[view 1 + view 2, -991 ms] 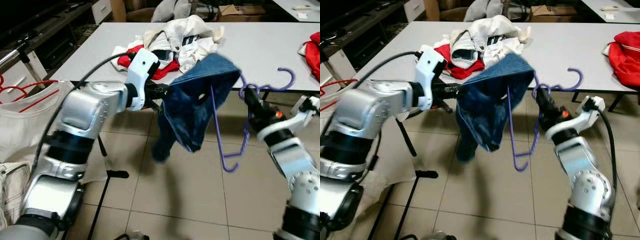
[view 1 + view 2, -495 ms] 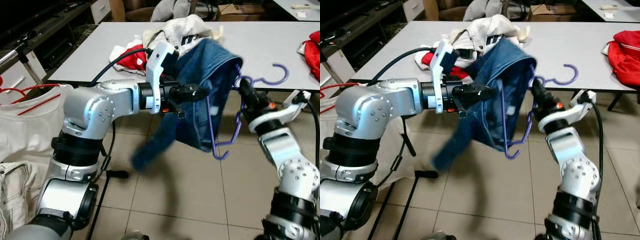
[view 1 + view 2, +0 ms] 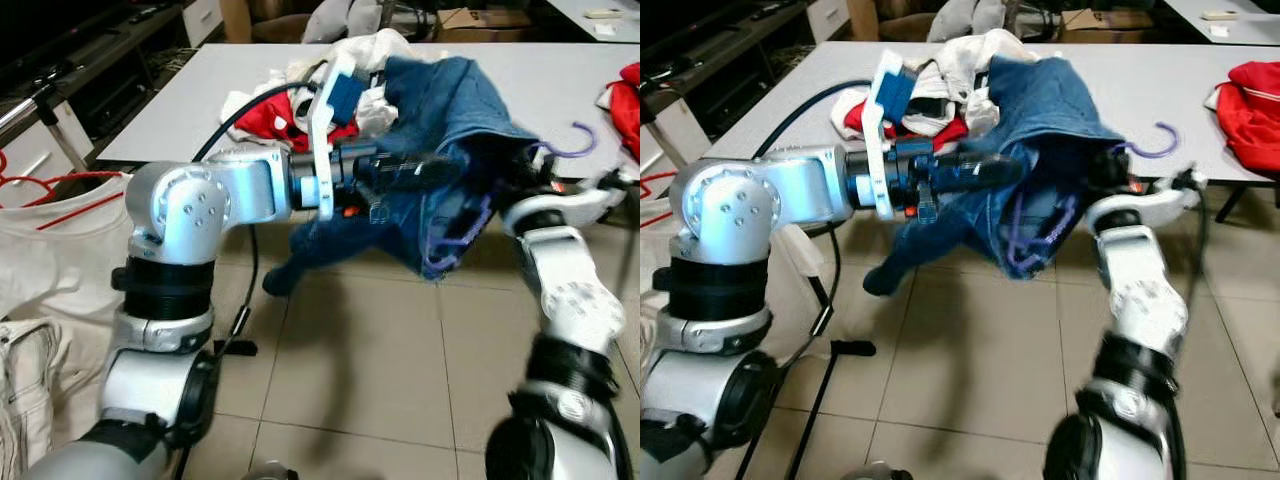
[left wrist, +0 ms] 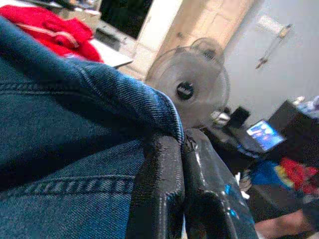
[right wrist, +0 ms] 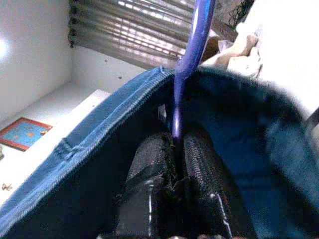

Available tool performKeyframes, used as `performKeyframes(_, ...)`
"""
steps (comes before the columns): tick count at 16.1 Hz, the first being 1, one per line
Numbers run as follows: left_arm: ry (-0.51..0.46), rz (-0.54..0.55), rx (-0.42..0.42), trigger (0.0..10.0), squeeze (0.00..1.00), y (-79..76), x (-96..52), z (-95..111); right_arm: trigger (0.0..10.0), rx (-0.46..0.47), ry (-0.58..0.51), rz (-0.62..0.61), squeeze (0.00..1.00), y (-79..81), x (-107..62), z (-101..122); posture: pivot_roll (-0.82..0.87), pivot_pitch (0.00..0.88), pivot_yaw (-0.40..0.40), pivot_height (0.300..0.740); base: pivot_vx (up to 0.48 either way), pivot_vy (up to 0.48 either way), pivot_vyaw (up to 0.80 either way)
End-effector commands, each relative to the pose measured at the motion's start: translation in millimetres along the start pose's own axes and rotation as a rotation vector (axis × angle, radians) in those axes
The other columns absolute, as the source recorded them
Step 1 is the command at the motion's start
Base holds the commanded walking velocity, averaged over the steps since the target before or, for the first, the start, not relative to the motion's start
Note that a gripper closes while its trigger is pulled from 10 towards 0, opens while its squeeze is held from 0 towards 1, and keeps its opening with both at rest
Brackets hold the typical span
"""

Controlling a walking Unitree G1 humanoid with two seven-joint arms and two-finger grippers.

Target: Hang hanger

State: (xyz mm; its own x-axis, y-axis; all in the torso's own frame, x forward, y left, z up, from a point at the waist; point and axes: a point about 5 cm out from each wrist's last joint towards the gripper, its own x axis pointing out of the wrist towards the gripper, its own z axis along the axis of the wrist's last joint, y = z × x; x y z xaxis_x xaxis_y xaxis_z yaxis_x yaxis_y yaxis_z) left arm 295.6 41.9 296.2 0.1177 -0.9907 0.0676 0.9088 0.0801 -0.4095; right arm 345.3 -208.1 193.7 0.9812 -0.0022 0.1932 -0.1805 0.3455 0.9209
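Blue jeans (image 3: 450, 100) hang in the air in front of the table edge, draped over a purple hanger (image 3: 572, 142). Only the hanger's hook and part of its lower frame (image 3: 452, 238) stick out of the denim. My left gripper (image 4: 182, 144) reaches across from the left and is shut on a seam edge of the jeans. My right gripper (image 5: 177, 144) sits inside the folds of denim, shut on the purple hanger's stem. In the eye views the right arm (image 3: 560, 260) comes up from the lower right, its fingers covered by the jeans.
A white table (image 3: 540, 75) stands behind, with a pile of white and red clothes (image 3: 330, 70) and a red garment (image 3: 1250, 95). Red hangers (image 3: 50, 190) over white cloth sit at far left. A black stand (image 3: 215, 345) rests on the tiled floor.
My left arm has swung right, carrying the jeans further over the hanger. My right gripper still holds the hanger, and denim now covers most of it.
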Motion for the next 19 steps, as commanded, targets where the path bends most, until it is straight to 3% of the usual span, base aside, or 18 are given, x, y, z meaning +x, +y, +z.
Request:
performKeyframes(1, -0.051, -0.049, -0.013, 0.0, 0.00, -8.2, -1.0, 13, 10.0, 0.010, -0.023, -0.028, 0.00, -1.3, 4.7, -1, -0.09, 0.000, 0.062, 0.740, 0.000, 0.000, 0.00)
performKeyframes(5, -0.134, -0.108, -0.096, 0.0, 0.00, -13.2, -1.1, 26, 10.0, 0.019, -0.047, -0.110, 0.00, -13.5, 7.2, -5, -0.07, 0.000, 0.046, 0.740, 0.000, 0.000, 0.00)
performKeyframes(7, -0.180, -0.132, -0.160, 0.0, 0.00, -14.1, -0.4, 31, 10.0, 0.003, -0.079, -0.147, 0.00, -17.5, 10.4, -4, -0.07, 0.000, 0.047, 0.740, 0.000, 0.000, 0.00)
performKeyframes(8, -0.239, -0.136, -0.232, 0.0, 0.00, -12.4, 1.7, 39, 10.0, -0.003, -0.115, -0.166, 0.00, -18.8, 13.9, -3, -0.07, 0.000, 0.053, 0.740, 0.000, 0.000, 0.00)
performKeyframes(10, -0.332, -0.095, -0.344, 0.0, 0.00, -2.5, 4.1, 49, 10.0, -0.051, -0.112, -0.170, 0.00, -18.4, 16.6, -9, -0.07, 0.000, 0.058, 0.740, 0.000, 0.000, 0.00)
performKeyframes(11, -0.344, -0.038, -0.360, 0.0, 0.00, 3.1, 4.2, 50, 10.0, -0.067, -0.119, -0.176, 0.00, -18.3, 17.3, -10, -0.07, 0.000, 0.060, 0.740, 0.000, 0.000, 0.00)
performKeyframes(12, -0.338, 0.040, -0.365, 0.0, 0.00, 10.1, 4.8, 45, 10.0, -0.121, -0.138, -0.172, 0.00, -16.1, 18.5, -10, -0.07, 0.000, 0.060, 0.740, 0.000, 0.000, 0.00)
performKeyframes(15, -0.390, 0.020, -0.463, 0.0, 0.00, 11.1, 6.0, 47, 10.0, -0.322, -0.157, -0.116, 0.00, -6.1, 24.7, -12, -0.08, 0.000, 0.066, 0.740, 0.000, 0.000, 0.00)
performKeyframes(16, -0.408, 0.012, -0.512, 0.0, 0.00, 8.2, 7.3, 49, 10.0, -0.499, -0.103, -0.085, 0.00, -2.4, 29.5, -21, -0.08, 0.000, 0.053, 0.740, 0.000, 0.000, 0.00)
performKeyframes(17, -0.439, 0.008, -0.551, 0.0, 0.00, 7.6, 7.1, 50, 10.0, -0.700, 0.018, -0.083, 0.00, -4.3, 31.6, -36, -0.07, 0.000, 0.035, 0.740, 0.000, 0.000, 0.00)
performKeyframes(18, -0.475, 0.017, -0.570, 0.0, 0.00, 7.6, 5.1, 52, 10.0, -0.833, 0.129, -0.099, 0.00, -11.5, 29.3, -48, -0.07, 0.000, 0.024, 0.740, 0.000, 0.000, 0.00)
performKeyframes(19, -0.511, 0.023, -0.586, 0.0, 0.00, 6.7, 2.8, 55, 10.0, -0.899, 0.218, -0.106, 0.00, -19.3, 24.9, -58, -0.06, 0.000, 0.006, 0.740, 0.000, 0.000, 0.00)
